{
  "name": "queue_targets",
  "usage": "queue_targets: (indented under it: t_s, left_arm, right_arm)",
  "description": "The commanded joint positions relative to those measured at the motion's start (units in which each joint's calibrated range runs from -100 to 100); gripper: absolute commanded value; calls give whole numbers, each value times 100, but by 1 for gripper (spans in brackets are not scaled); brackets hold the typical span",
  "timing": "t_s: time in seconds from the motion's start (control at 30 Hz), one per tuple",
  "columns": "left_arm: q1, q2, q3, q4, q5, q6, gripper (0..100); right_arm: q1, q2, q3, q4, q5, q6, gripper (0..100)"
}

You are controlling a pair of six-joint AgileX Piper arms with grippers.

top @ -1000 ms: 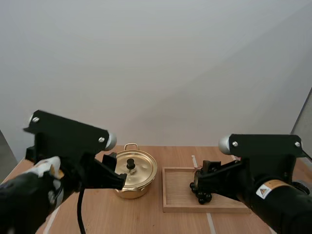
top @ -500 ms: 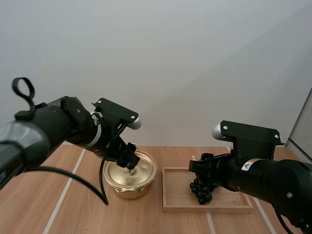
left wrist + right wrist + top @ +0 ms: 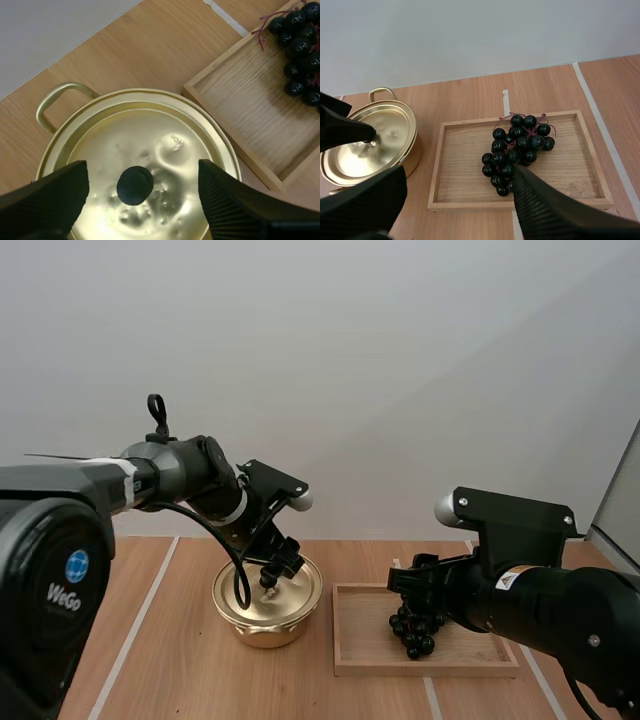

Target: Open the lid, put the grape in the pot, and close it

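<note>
Lid (image 3: 170,145) is seen seated on the golden pot (image 3: 262,628), closed, with its black knob (image 3: 135,185) upright at the centre. Above that pot the left gripper (image 3: 142,165) is held released: its two ribbed fingers (image 3: 52,195) are spread wide to either side of the knob and apart from it, so nothing is grasped. A loop handle (image 3: 56,98) is seen at the pot's rim. Just beside the pot a wooden tray (image 3: 436,170) is laid, close to the pot's wall, though contact between the two cannot be told. The bunch of dark grapes (image 3: 518,146) is found in that tray, near the middle, with its reddish stem showing. Over the tray the right gripper (image 3: 459,170) is held unclenched, one fingertip (image 3: 520,172) well above the edge of the bunch, the other finger left on the pot's side, and the grapes are not gripped. Pot and tray are both borne by a wooden table (image 3: 180,670).
</note>
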Motion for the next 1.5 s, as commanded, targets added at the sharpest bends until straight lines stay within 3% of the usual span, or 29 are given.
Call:
queue_targets:
  t_s: [0.0, 0.5, 0.63, 0.73, 0.93, 1.0, 1.03, 1.07, 1.2, 1.47]
  left_arm:
    - [-22, 260, -124, 87, -89, 18, 100]
    - [-22, 509, -140, 310, -405, 9, 98]
    - [-22, 509, -140, 310, -264, 9, 51]
    - [-22, 512, -140, 310, -139, 9, 30]
    - [-22, 766, -140, 361, 85, 9, 24]
    - [-22, 807, -140, 355, 157, 9, 14]
    - [-22, 796, -140, 355, 195, -1, 2]
    - [-22, 751, -140, 364, 195, -13, 0]
    - [-22, 474, -153, 364, 195, -32, 0]
    - [-22, -1179, -299, 473, 263, -32, 0]
  right_arm:
    - [-16, -19, -42, -14, -34, 39, 100]
    - [-16, -19, -42, -14, -34, 39, 100]
    - [-16, -19, -42, -14, -34, 39, 100]
    - [-16, -19, -42, -14, -34, 39, 100]
    - [-16, -19, -42, -14, -34, 39, 100]
    - [-16, -19, -42, -14, -34, 39, 100]
    - [-16, -19, -42, -14, -34, 39, 100]
    - [-16, -19, -42, -14, -34, 39, 100]
    - [-16, -19, -42, -14, -34, 39, 100]
    - [-16, -19, -42, -14, -34, 39, 100]
